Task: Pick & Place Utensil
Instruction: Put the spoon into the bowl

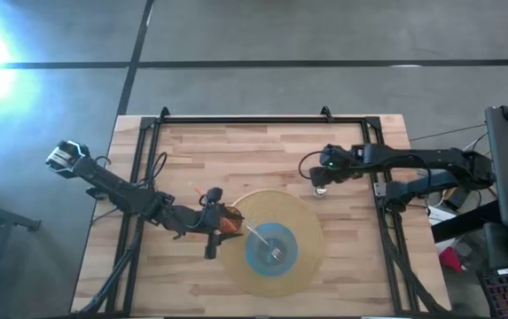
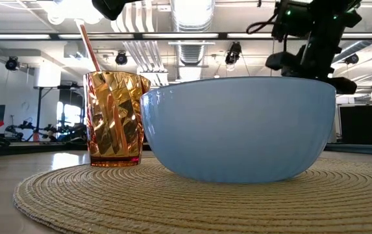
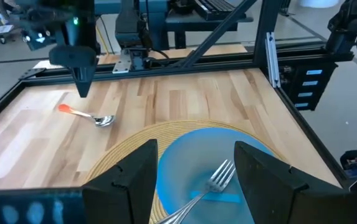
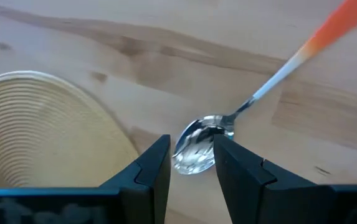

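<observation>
A spoon [image 4: 198,149] with an orange-tipped handle [image 4: 343,22] lies flat on the wooden table, right of the round woven placemat [image 1: 302,221]. My right gripper [image 4: 192,155] hangs above the spoon's bowl end, pointing down and open, one finger on either side and clear of it. In the left wrist view the spoon [image 3: 102,119] lies below the right gripper [image 3: 82,87]. A fork [image 3: 218,177] rests in the blue bowl [image 1: 261,257] on the placemat. My left gripper [image 3: 197,165] stands open above the bowl's left rim, touching nothing.
An amber glass cup [image 2: 114,120] with a straw stands on the placemat's left edge, right under my left gripper [image 1: 234,227]. A black frame [image 1: 262,120] runs around the table. Bare wood lies left of and behind the placemat.
</observation>
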You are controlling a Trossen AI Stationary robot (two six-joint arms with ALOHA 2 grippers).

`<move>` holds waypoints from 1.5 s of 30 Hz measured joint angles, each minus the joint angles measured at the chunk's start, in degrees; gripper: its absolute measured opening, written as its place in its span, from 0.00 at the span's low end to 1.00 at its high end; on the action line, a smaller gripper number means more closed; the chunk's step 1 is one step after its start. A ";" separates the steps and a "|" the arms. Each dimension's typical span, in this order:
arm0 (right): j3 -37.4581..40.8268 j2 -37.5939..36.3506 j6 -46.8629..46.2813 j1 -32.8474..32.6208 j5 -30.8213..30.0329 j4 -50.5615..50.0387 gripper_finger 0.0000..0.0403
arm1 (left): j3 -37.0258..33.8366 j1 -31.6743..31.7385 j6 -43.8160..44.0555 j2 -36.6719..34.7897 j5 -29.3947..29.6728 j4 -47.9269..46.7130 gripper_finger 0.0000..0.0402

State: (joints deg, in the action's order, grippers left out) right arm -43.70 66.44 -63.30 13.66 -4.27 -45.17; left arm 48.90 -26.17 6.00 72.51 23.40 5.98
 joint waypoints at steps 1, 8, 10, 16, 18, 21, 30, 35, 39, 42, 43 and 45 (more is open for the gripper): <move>0.00 0.78 -0.47 0.08 0.00 0.00 0.29 | 0.00 0.08 0.00 0.00 0.08 0.00 0.51; 0.00 7.67 -1.80 0.45 -0.15 -0.63 0.29 | 0.00 0.24 -0.28 -0.02 0.08 -0.07 0.51; 0.00 9.53 -2.47 0.50 -0.17 -1.40 0.29 | 0.00 0.24 -1.10 -0.02 0.09 -0.13 0.51; 0.00 13.75 -4.46 1.28 -0.22 -2.25 0.29 | 0.00 0.24 -2.25 -0.02 0.08 -0.48 0.51; 0.00 14.80 -5.51 1.58 -0.37 -2.19 0.29 | 0.00 0.24 -2.56 -0.02 0.08 -0.48 0.51; 0.00 16.19 -6.12 1.67 -0.66 -2.18 0.29 | 0.00 0.24 -2.58 -0.02 0.09 -0.48 0.51; 0.00 18.99 -7.86 1.99 -2.23 -0.15 0.29 | 0.02 0.24 -3.04 -0.02 0.08 -1.07 0.51; 0.00 19.42 -7.68 2.05 -2.46 1.99 0.29 | 0.02 0.24 -3.04 -0.02 0.08 -1.09 0.51; 0.00 19.40 -8.01 2.40 -3.64 2.14 0.29 | 0.02 0.22 -3.04 -0.02 0.08 -1.07 0.51; 0.00 19.68 -8.56 2.99 -3.85 2.15 0.29 | 0.02 0.24 -3.04 -0.02 0.08 -1.07 0.51; 0.00 19.87 -8.53 3.12 -4.01 2.16 0.29 | 0.02 0.24 -3.04 -0.02 0.08 -1.07 0.51; 0.00 20.34 -8.61 3.26 -4.71 2.25 0.29 | 0.02 0.24 -3.03 -0.02 0.08 -1.09 0.51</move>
State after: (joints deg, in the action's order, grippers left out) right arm -43.70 86.79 -71.91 16.91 -8.98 -42.92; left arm 48.93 -25.93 2.97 72.49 23.48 4.89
